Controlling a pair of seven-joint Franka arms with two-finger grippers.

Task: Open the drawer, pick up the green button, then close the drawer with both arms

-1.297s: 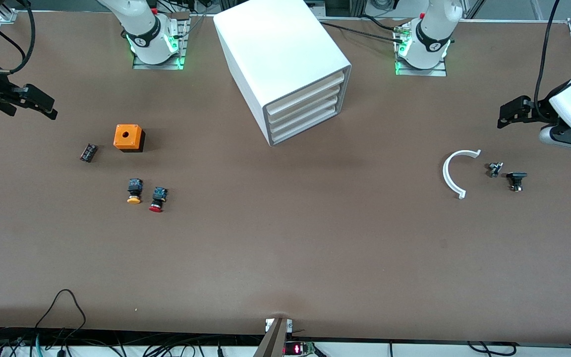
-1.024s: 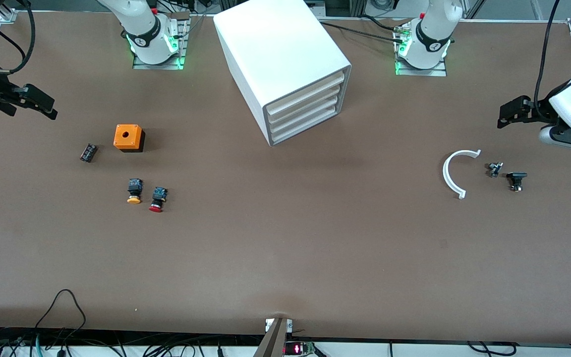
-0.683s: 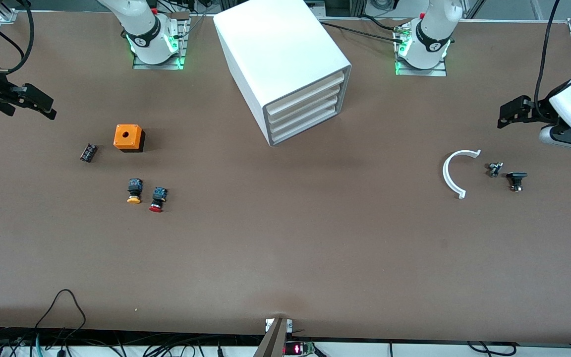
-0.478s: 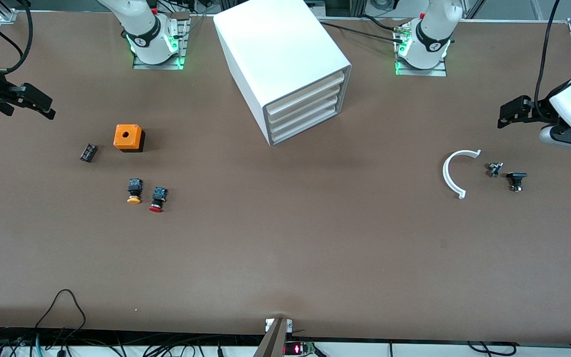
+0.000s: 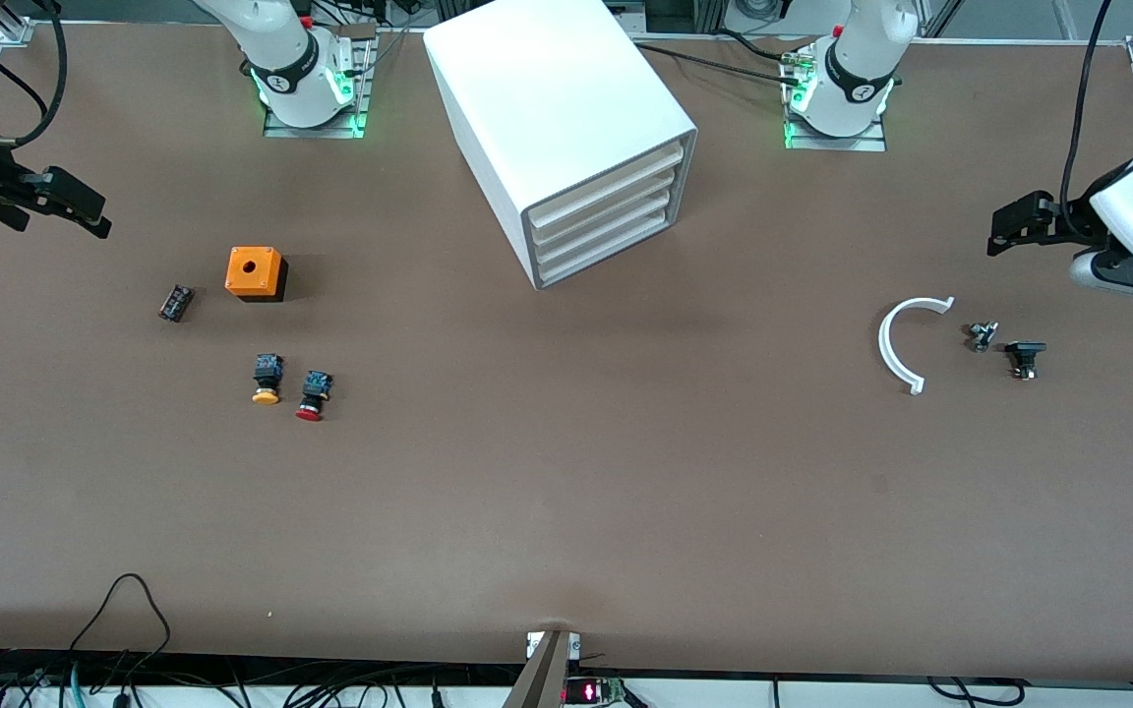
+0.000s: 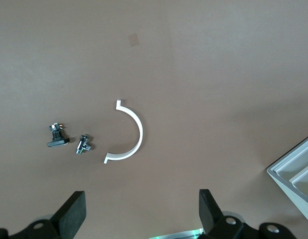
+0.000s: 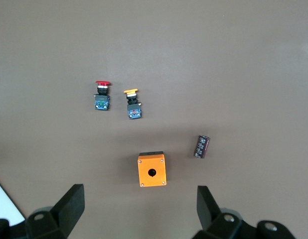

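The white cabinet (image 5: 547,98) stands between the two arm bases. All of its stacked drawers are pushed in, and the drawer (image 5: 609,256) is the lowest one. A corner of the cabinet (image 6: 298,177) shows in the left wrist view. The button is out of view. My left gripper (image 5: 1011,222) hangs open and empty above the table at the left arm's end, over bare table beside the white arc (image 6: 129,132). My right gripper (image 5: 75,205) hangs open and empty at the right arm's end, near the orange box (image 7: 152,169). Both wait apart from the cabinet.
A yellow-capped button (image 5: 267,380) and a red-capped one (image 5: 312,395) lie nearer the camera than the orange box (image 5: 255,273); a small black part (image 5: 175,302) lies beside it. The white arc (image 5: 901,344), a metal fitting (image 5: 982,335) and a black part (image 5: 1024,356) lie under the left gripper.
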